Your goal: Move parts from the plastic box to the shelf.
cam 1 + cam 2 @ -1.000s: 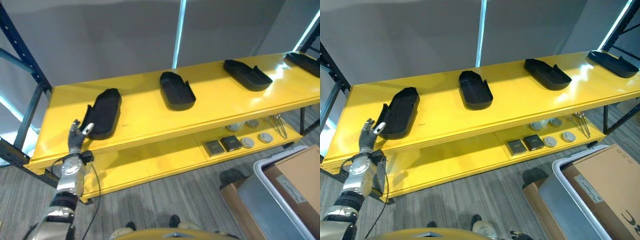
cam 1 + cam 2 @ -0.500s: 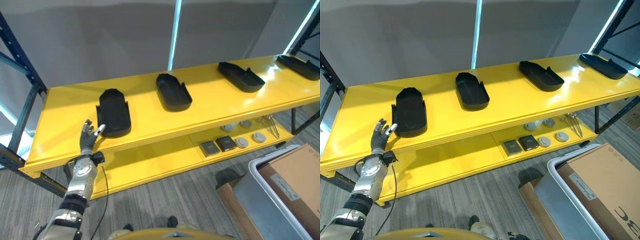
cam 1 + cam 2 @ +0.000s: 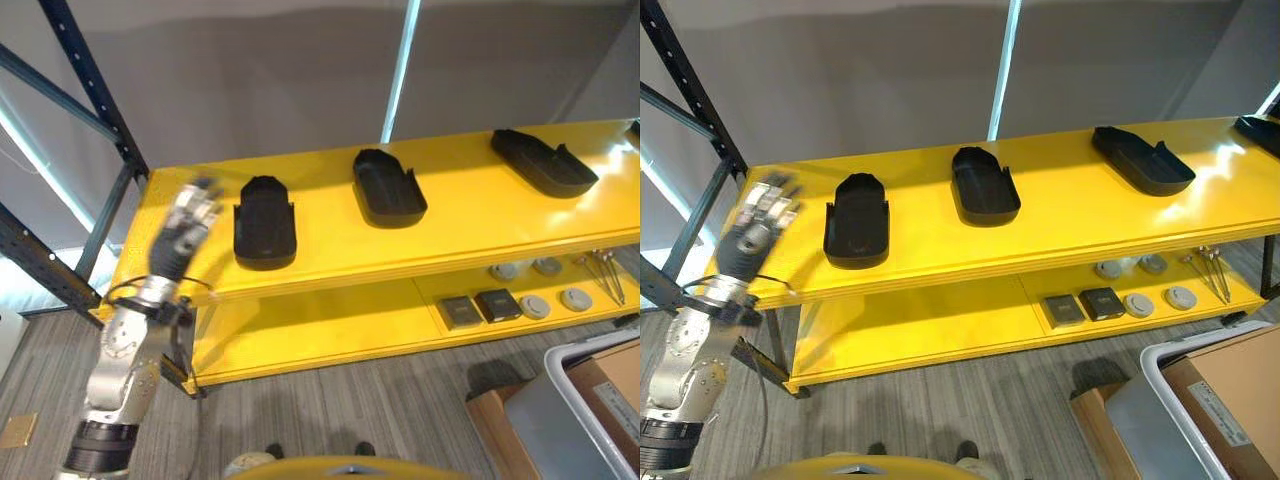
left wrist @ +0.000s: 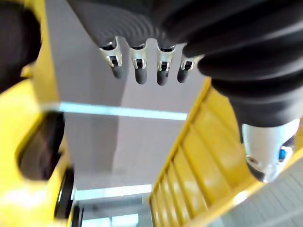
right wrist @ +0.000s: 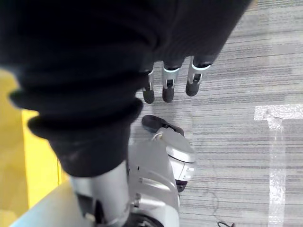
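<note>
Head views cover the long yellow metal shelf [image 3: 330, 245] with black moulded plastic parts on its top board: one at the left end [image 3: 265, 218], one mid-shelf [image 3: 388, 187], one further right [image 3: 540, 161]. Right eye view also catches a fourth black part [image 3: 1262, 132] at the far right edge, barely visible in the left eye view. Small grey and black square and round pieces [image 3: 500, 300] sit on the lower board. Grey plastic box [image 3: 570, 410] with a brown cardboard carton [image 3: 1230, 390] inside is at lower right. Left wrist view shows a dark part blurred [image 4: 40, 146] beside yellow shelf surface; right wrist view shows grey striped carpet floor [image 5: 246, 118].

Left hand [image 3: 185, 225] is raised in front of the shelf's left end, fingers spread and straight, holding nothing, apart from the leftmost part. Right hand [image 5: 170, 85] hangs over the floor, fingers relaxed, empty.

Half a second ago the left hand was lower, just beside the leftmost part's near end; now lifted and clear of it. Camera has shifted too.
</note>
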Motion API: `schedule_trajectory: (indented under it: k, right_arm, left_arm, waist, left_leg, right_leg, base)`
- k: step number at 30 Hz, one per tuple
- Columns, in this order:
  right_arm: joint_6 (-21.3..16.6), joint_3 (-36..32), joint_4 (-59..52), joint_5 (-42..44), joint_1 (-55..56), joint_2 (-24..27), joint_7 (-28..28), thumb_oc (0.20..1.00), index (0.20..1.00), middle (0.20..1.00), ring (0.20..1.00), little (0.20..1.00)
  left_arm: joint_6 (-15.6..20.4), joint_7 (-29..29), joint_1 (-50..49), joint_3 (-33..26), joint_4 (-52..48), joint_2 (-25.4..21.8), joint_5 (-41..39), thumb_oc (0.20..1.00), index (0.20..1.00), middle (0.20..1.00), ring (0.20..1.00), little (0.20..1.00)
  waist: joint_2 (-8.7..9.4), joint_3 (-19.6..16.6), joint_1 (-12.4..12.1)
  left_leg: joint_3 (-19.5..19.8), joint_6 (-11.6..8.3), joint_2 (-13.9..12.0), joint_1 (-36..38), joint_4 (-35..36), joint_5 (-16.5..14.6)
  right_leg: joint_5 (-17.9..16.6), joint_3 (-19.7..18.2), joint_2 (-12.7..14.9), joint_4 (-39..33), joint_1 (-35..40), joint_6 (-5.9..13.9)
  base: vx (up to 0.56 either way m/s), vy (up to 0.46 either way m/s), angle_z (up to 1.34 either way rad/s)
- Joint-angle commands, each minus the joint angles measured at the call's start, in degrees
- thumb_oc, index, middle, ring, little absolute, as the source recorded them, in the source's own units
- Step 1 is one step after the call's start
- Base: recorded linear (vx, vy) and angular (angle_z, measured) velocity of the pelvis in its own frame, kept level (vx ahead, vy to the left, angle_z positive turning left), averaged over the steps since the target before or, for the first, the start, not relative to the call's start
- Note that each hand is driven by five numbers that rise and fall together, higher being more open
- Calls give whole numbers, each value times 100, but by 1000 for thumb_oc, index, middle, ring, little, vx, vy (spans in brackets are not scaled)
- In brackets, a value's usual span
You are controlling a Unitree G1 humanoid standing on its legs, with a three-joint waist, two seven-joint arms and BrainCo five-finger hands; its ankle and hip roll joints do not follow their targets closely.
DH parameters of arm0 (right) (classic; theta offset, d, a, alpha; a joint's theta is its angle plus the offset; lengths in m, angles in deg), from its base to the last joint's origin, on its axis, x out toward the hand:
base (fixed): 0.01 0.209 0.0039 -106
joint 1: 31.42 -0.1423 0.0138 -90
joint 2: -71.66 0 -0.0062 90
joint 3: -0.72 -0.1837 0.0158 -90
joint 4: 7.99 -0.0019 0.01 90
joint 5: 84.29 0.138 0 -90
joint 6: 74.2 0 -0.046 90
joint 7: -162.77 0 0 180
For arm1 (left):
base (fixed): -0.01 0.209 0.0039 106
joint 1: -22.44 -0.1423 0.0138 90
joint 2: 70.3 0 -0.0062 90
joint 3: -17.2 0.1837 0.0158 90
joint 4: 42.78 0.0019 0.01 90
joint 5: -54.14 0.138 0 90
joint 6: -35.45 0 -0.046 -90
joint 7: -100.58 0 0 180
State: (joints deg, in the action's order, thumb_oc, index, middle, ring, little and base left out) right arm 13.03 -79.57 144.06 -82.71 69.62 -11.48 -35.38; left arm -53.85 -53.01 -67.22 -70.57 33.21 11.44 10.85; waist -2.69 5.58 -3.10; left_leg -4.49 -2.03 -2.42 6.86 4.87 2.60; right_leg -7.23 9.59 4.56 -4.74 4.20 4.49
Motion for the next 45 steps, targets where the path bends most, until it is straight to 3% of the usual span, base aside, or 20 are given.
schedule_trajectory:
  k: [1,2,3,4,9,13,19,22,25,31,45]
  right_arm:
    - [-226,88,181,-189,-307,-131,5,1000,1000,1000,1000,1000]
    - [-226,121,192,-194,-319,-97,3,1000,1000,1000,1000,1000]
    - [-227,153,201,-185,-341,-64,-14,1000,1000,1000,1000,1000]
    - [-221,179,174,-193,-333,-38,-25,1000,1000,1000,1000,1000]
    - [-232,187,128,-141,-323,7,-36,1000,1000,1000,1000,1000]
    - [-219,168,108,-108,-309,28,-56,1000,1000,1000,1000,1000]
    - [-146,152,24,-151,-264,1,-32,1000,1000,1000,1000,1000]
    - [-117,197,38,-197,-272,-39,-23,1000,1000,1000,1000,1000]
    - [-135,260,89,-232,-294,-95,-2,1000,1000,1000,1000,1000]
    - [-82,415,36,-278,-317,-103,-12,1000,1000,1000,1000,1000]
    - [81,527,-155,-375,-314,-22,-144,1000,1000,1000,1000,1000]
  left_arm:
    - [-654,1689,372,94,80,-254,-898,1000,1000,1000,1000,1000]
    - [-776,2079,362,304,159,-334,-1174,940,940,940,940,940]
    - [-882,2143,311,426,178,-372,-1389,467,467,467,467,467]
    - [-876,2174,244,598,321,-353,-1462,200,200,200,200,200]
    - [-728,2314,-113,784,784,-240,-1217,200,200,200,200,200]
    - [-662,1980,-191,655,1104,-228,-1256,200,200,200,200,200]
    - [-229,1367,-54,349,1886,-104,-829,200,200,200,200,200]
    - [-22,642,214,306,2161,89,-742,200,200,200,200,200]
    - [291,222,459,403,2466,230,-511,200,200,200,200,200]
    - [396,-339,834,648,2953,421,-293,200,200,200,200,200]
    - [1027,-1011,1234,467,4336,480,62,200,200,200,200,200]
  waist:
    - [271,-25,91]
    - [252,-30,126]
    - [249,-31,146]
    - [249,-29,179]
    - [276,-6,177]
    - [279,-4,153]
    - [295,-3,141]
    - [324,-3,176]
    - [365,0,216]
    - [414,-7,334]
    - [455,-9,504]
  left_leg:
    - [66,83,188,-158,-65,-224]
    - [39,88,188,-162,-61,-219]
    - [25,88,187,-164,-57,-219]
    - [-5,98,182,-160,-48,-222]
    - [-14,114,174,-208,-47,-212]
    - [8,114,169,-221,-54,-198]
    - [37,114,158,-231,-71,-180]
    - [40,118,147,-210,-75,-173]
    - [21,124,137,-198,-90,-180]
    - [-69,131,105,-172,-93,-191]
    - [-170,143,87,-112,-124,-217]
  right_leg:
    - [363,-81,314,205,130,422]
    - [348,-117,318,201,110,436]
    - [341,-137,321,197,97,446]
    - [329,-169,322,194,78,452]
    - [304,-198,328,170,31,450]
    - [297,-186,331,174,25,446]
    - [295,-148,336,195,23,424]
    - [301,-149,325,214,30,413]
    - [308,-156,319,249,22,407]
    - [334,-202,289,282,-2,405]
    - [373,-275,247,310,15,392]
  base:
    - [-18,31,-8]
    - [-21,29,-6]
    - [-26,28,-10]
    - [-21,14,-9]
    - [-41,-2,-4]
    - [0,0,0]
    - [0,0,0]
    - [0,0,0]
    - [0,0,0]
    - [1,-2,-1]
    - [12,-7,-4]
